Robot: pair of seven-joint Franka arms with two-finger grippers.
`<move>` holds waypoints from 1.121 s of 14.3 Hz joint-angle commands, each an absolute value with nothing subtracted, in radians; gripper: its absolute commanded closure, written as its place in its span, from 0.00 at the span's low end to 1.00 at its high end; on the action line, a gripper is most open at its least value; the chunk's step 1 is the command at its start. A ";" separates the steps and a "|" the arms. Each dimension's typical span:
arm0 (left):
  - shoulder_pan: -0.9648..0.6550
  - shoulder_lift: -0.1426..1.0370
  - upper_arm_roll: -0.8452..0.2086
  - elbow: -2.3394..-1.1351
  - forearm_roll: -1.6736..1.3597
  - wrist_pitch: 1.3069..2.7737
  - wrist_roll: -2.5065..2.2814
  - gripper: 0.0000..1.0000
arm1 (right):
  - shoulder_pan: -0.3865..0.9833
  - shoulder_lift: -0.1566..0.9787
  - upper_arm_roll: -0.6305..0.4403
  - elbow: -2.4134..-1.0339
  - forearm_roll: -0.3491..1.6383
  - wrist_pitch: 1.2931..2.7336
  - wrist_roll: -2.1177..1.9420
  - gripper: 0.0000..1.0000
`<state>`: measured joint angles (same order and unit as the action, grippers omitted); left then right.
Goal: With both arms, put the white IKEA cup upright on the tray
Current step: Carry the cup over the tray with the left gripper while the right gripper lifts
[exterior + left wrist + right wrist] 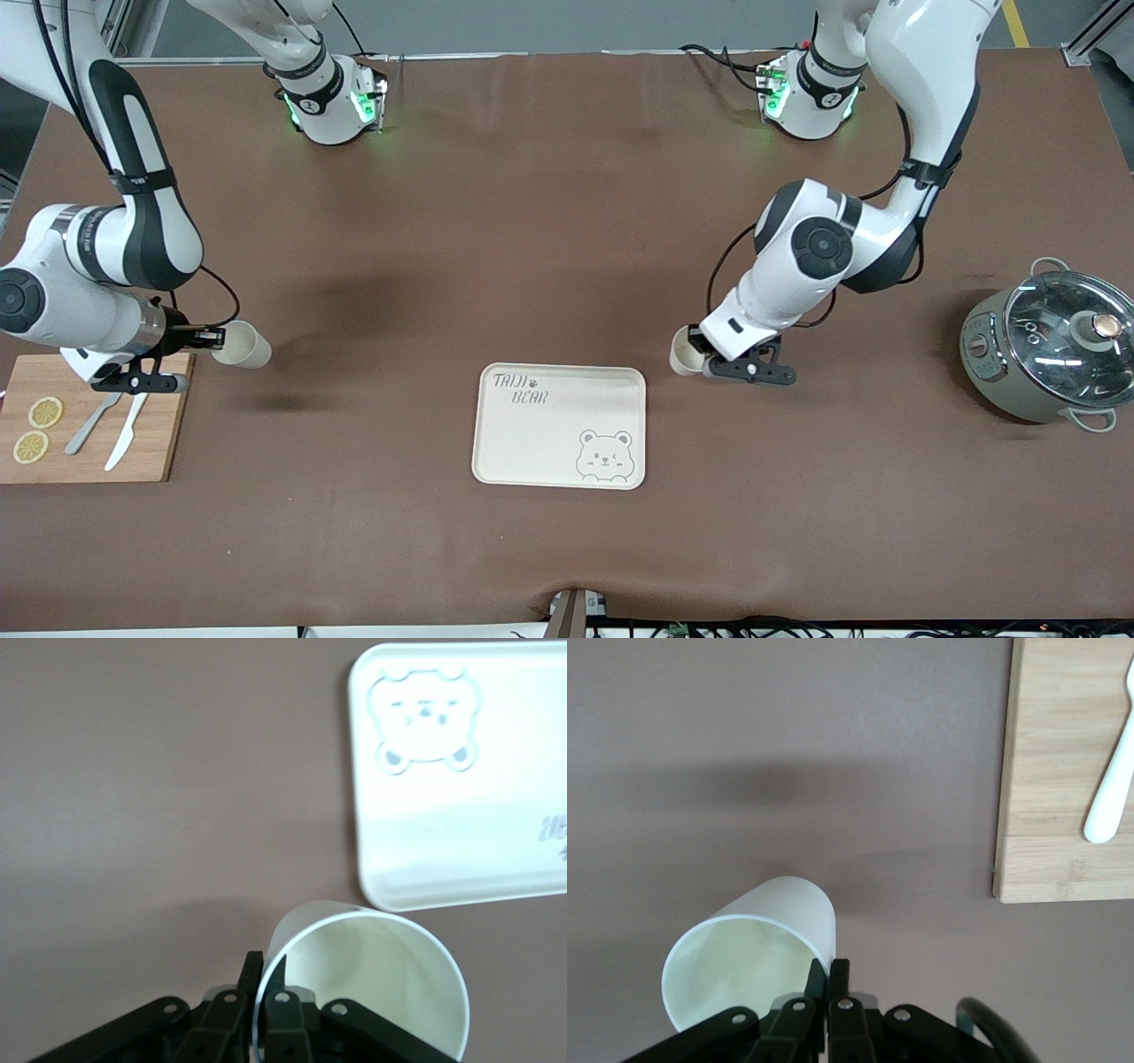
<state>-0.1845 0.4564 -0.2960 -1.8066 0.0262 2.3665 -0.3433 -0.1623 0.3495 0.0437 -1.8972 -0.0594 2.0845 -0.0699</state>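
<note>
There are two white cups. My left gripper (702, 354) is shut on the rim of one white cup (683, 353), one finger inside and one outside, and holds it tilted on its side over the table, just off the tray's corner toward the left arm's end. In the left wrist view the gripper (268, 970) pinches this cup (381, 983). The cream tray (549, 443) with the bear drawing lies flat and bare; it also shows in the left wrist view (443, 842). My right gripper (205, 338) is shut on the rim of the other white cup (245, 345), held on its side beside the cutting board. The right wrist view shows this gripper (830, 973) and cup (753, 948).
A wooden cutting board (155, 434) with lemon slices (37, 429), a fork and a knife (124, 434) lies at the right arm's end; the board (1063, 771) and knife (1109, 793) show in the right wrist view. A grey pot with a glass lid (1050, 350) stands at the left arm's end.
</note>
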 commanded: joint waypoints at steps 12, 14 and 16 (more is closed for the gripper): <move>-0.462 0.761 -0.143 -1.275 0.097 2.123 -0.518 1.00 | -0.075 0.406 0.046 -1.655 0.041 1.936 0.077 1.00; -0.471 0.779 -0.140 -1.270 0.097 2.150 -0.529 1.00 | -0.052 0.407 0.046 -1.655 0.041 1.934 0.122 1.00; -0.479 0.798 -0.140 -1.267 0.097 2.186 -0.546 1.00 | -0.026 0.406 0.046 -1.654 0.041 1.925 0.191 1.00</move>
<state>-0.4613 0.7642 -0.1544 -1.3101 0.0811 2.1662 -0.5187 -0.0530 0.3890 0.0484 -1.6863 0.0332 1.9514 0.1255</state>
